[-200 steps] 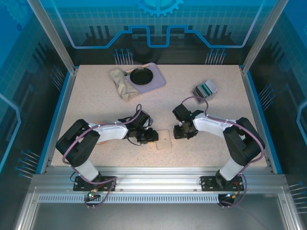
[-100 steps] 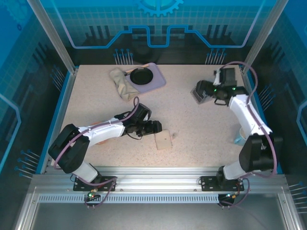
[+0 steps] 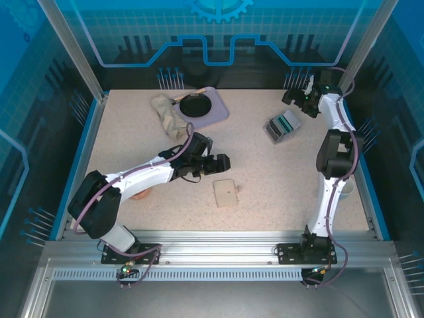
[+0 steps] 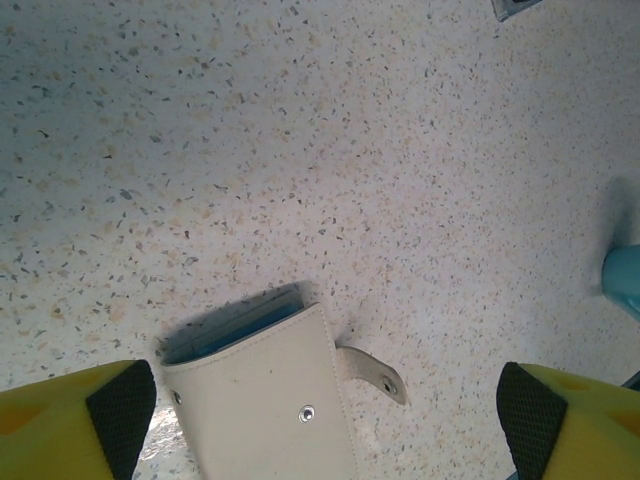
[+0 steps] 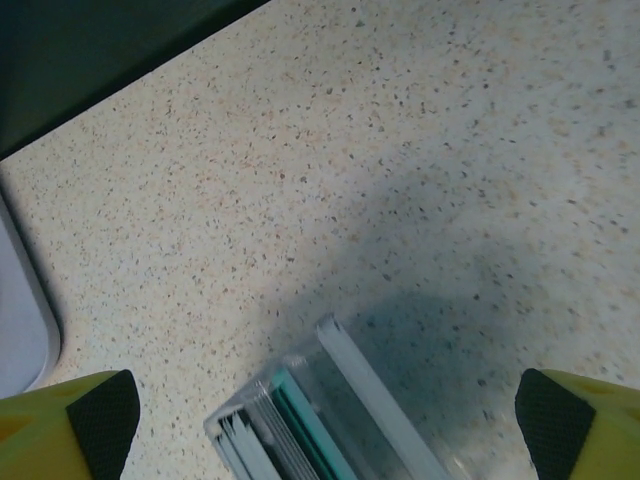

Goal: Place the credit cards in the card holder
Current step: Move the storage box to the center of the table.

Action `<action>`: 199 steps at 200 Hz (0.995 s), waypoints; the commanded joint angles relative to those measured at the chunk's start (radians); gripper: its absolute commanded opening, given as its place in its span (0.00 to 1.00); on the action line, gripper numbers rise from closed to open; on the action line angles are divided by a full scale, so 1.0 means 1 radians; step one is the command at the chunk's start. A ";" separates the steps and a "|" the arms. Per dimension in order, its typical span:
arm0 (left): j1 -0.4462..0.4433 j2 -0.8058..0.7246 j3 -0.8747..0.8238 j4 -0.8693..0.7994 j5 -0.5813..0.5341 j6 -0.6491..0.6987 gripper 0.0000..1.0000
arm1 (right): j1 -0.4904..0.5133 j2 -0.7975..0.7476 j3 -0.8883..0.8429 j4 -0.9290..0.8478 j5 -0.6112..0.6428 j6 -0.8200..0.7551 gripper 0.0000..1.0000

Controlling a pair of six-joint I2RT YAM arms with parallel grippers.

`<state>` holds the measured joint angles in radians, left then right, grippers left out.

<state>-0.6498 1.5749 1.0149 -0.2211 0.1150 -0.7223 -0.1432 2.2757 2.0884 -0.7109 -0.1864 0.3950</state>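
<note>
The card holder [image 3: 226, 193] lies closed on the table, tan side up, its snap tab [image 4: 372, 368] sticking out to the side. A blue edge shows in its open end [image 4: 240, 330]. My left gripper [image 3: 222, 163] hovers just beyond it, open and holding nothing; in the left wrist view the holder [image 4: 265, 400] sits below and between the fingers [image 4: 120, 410]. The credit cards [image 3: 283, 124] stand upright in a small grey tray, with teal and white edges [image 5: 305, 425]. My right gripper [image 3: 295, 99] hangs open above the far right corner, just beyond that tray.
A purple tray [image 3: 215, 114] with a black dish [image 3: 196, 105] and a crumpled cloth [image 3: 167, 114] sit at the back left. A pale blue cup [image 3: 344, 187] stands by the right edge. The table's back edge [image 5: 130, 70] runs close to my right gripper.
Both grippers opened. The left one drew back from the card holder, leaving it closed on the table. The right arm swung from the table's middle to the far right corner, just beyond the card tray.
</note>
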 commanded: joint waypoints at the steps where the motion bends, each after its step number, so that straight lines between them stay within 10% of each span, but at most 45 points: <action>1: 0.009 0.019 0.035 -0.023 -0.019 0.027 0.92 | -0.012 0.108 0.126 -0.129 -0.086 0.021 1.00; 66: 0.020 0.030 0.047 -0.040 -0.007 0.033 0.92 | -0.001 0.232 0.223 -0.203 -0.273 -0.065 0.99; 199: 0.029 0.021 0.017 -0.039 -0.002 0.028 0.92 | 0.158 -0.002 -0.166 -0.068 -0.550 -0.305 0.93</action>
<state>-0.6312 1.6028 1.0393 -0.2432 0.1116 -0.7040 -0.0452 2.3154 1.9324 -0.7815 -0.6598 0.1654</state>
